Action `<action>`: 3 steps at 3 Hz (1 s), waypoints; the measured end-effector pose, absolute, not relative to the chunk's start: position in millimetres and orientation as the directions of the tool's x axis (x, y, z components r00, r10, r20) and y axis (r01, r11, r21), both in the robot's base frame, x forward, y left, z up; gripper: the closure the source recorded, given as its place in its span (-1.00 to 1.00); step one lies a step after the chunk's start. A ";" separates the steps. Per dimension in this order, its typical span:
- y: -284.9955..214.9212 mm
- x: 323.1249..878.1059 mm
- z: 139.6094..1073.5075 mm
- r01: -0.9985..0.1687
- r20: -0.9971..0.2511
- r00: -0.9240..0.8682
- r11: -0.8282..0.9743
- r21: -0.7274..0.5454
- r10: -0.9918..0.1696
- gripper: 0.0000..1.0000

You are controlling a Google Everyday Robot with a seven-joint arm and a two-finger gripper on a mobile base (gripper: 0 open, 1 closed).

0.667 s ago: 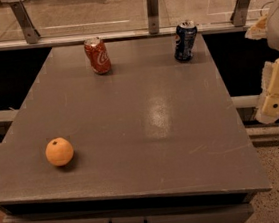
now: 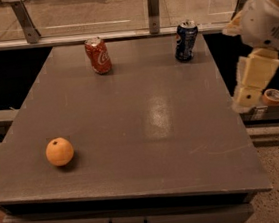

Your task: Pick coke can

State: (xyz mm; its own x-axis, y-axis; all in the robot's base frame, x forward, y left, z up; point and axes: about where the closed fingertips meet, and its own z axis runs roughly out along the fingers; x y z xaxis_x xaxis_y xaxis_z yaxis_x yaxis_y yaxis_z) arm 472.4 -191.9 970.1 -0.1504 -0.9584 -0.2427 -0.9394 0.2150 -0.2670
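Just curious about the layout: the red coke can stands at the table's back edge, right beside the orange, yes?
Not quite. The camera view shows the coke can at the back edge, but the orange lies alone at the front left. The gripper hangs just right of the table.

Table (image 2: 147, 133): coke can (image 2: 98, 55), blue can (image 2: 186, 40) rear; orange (image 2: 59, 152) front-left; end effector (image 2: 245, 100) beside right edge

Illegible white script on coke can (image 2: 98, 55)

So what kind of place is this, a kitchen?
Probably a robot test area, not a kitchen: a grey table by a glass railing, holding a coke can, a blue can and an orange, with the robot's gripper hanging beside its edge.
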 end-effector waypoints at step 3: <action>-74.9 639.4 950.5 -0.909 -0.424 0.109 0.082 -0.409 -0.899 -1.00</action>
State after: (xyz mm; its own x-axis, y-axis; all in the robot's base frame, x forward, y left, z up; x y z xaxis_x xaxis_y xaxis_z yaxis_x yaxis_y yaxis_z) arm 639.4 -74.9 950.5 0.1093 -0.8990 -0.4240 -0.9088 0.0824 -0.4089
